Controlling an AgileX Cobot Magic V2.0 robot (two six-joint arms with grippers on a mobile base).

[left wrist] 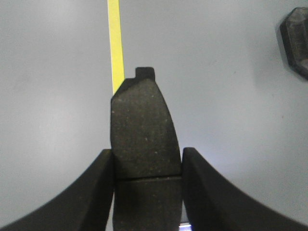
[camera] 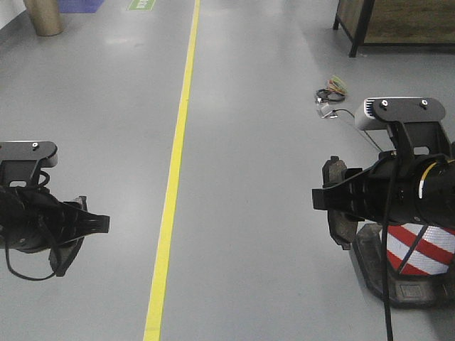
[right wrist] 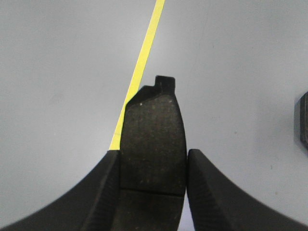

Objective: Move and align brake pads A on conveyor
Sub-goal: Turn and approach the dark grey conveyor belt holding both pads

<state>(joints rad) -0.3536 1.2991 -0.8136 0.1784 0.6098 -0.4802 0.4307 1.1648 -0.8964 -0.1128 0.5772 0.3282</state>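
Both arms hang in the air above a grey floor, each with a brake pad. In the left wrist view a dark grey brake pad [left wrist: 143, 130] with a thin groove stands upright in my left gripper [left wrist: 147, 166], whose fingers [left wrist: 98, 192] press its two sides. My right gripper [right wrist: 153, 168] is shut the same way on another brake pad [right wrist: 154, 134]. From the front, the left gripper [camera: 96, 224] is at the left edge and the right gripper [camera: 325, 200] at the right, its pad [camera: 340, 231] sticking out above and below the fingers. The conveyor is out of view.
A yellow line [camera: 174, 170] runs along the floor between the arms. Under the right arm stands a red-and-white striped object [camera: 419, 252] on a dark base. A cable bundle [camera: 330, 92] lies further off, and a black-framed wooden unit [camera: 398, 21] stands at the back right.
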